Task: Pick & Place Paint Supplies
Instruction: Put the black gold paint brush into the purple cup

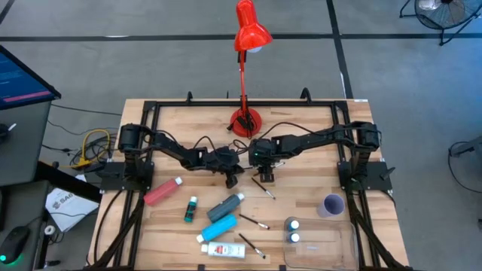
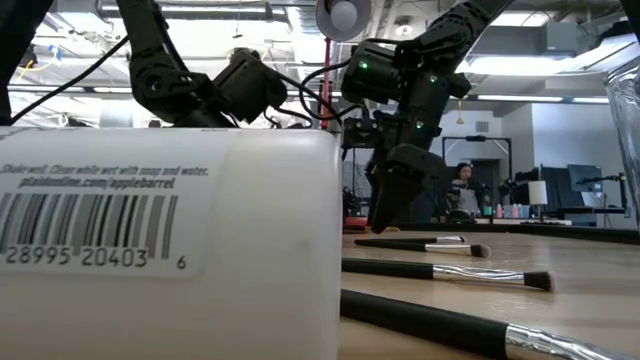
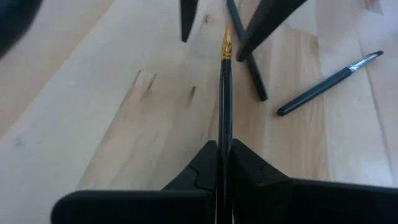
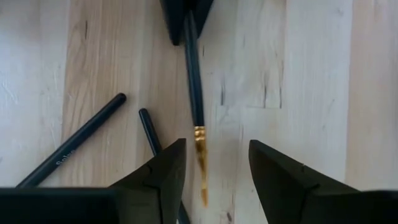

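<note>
My left gripper [image 1: 232,178] at mid-table is shut on a thin dark paintbrush [image 3: 225,93]. The brush reaches toward my right gripper [image 4: 214,152], which stands open with the gold ferrule [image 4: 199,134] and bristles between its fingers, apart from both. Lying on the near half of the table are a pink-red tube [image 1: 162,191], a teal bottle [image 1: 191,208], a grey-blue bottle [image 1: 226,205], a blue tube [image 1: 220,226], a white tube [image 1: 222,249] and loose brushes [image 1: 254,220]. My left gripper pinches the paintbrush's dark handle [image 3: 224,140] between its two shut fingers. The brush lies along the fingers and sticks out ahead of them, bristle end foremost, slanting down toward the table's right. Whether the bristle tip touches the wood I cannot tell.
Two loose brushes [image 4: 74,149] [image 4: 149,130] lie on the wood right beside the right gripper. At the near right stand a lilac cup [image 1: 331,205] and a clear tray [image 1: 331,252] holding two white-capped bottles [image 1: 292,224]. A red desk lamp [image 1: 245,120] stands at the far middle.
</note>
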